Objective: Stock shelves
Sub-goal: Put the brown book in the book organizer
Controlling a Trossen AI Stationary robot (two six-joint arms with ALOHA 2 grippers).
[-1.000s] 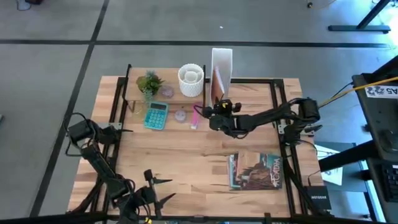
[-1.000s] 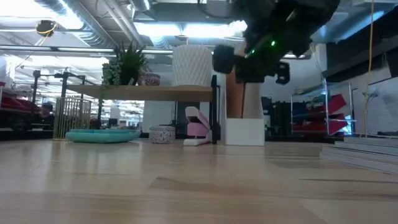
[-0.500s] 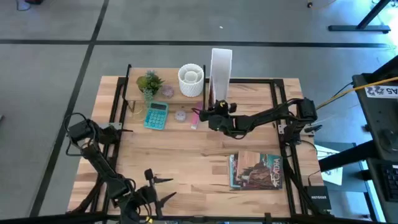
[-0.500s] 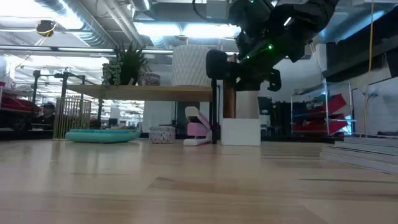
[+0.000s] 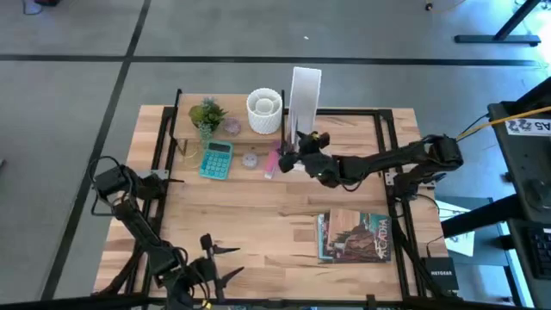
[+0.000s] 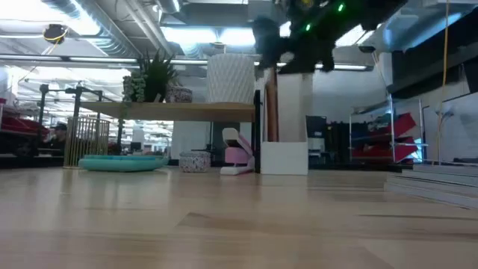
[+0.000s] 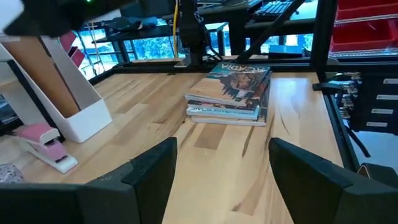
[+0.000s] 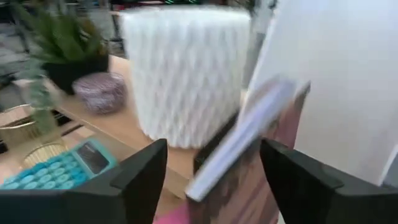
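The shelves (image 5: 231, 129) stand at the table's far left on black posts, seen edge-on in the low view as the shelves (image 6: 179, 111). On top are a plant (image 5: 207, 113), a white ribbed pot (image 5: 264, 111) and a small purple bowl (image 5: 231, 127). To their right stands a white file box (image 5: 306, 90) with a brown-and-pink book (image 8: 252, 140) upright inside it. My right gripper (image 8: 214, 186) hangs open just in front of that book and above it, one finger to each side. My left gripper (image 7: 221, 180) waits open near the table's front edge, left of centre.
Under the shelves lie a teal calculator (image 5: 215, 159), a gold wire holder (image 5: 184, 146), a small round pot (image 5: 250, 159) and a pink stapler (image 5: 271, 163). A stack of books (image 5: 355, 235) lies at the near right. Bare wood spreads across the table's middle.
My right gripper has opened and let go of the book, then risen a little above the file box. The book, tilted a second ago, now stands upright in the box.
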